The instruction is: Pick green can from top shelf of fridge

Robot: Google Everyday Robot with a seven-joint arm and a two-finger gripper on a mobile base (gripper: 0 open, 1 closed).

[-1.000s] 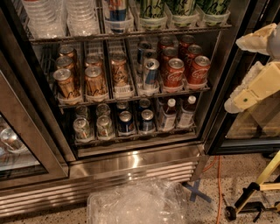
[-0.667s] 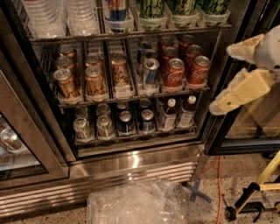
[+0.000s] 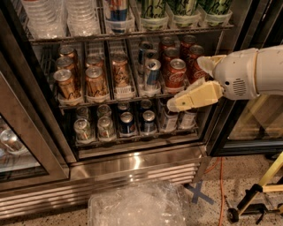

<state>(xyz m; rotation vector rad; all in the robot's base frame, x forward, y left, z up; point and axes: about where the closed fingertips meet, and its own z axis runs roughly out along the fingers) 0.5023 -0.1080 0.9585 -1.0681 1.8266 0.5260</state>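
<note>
Three pale-green cans stand in clear holders on the top shelf of the fridge, cut off by the upper edge: one in the middle, one right of it, one at the far right. My gripper reaches in from the right on a white arm. It is open and empty, with cream fingers spread in front of the red cola cans on the middle rack. It is below and a little right of the green cans.
Water bottles and a blue can share the top shelf. Copper-brown cans fill the middle rack's left, dark cans the lower rack. A glass door stands open at right. A clear plastic bin and a yellow stand are on the floor.
The arm has swung left from the right edge, and the gripper now sits in front of the middle rack's right end. The cans have not moved.
</note>
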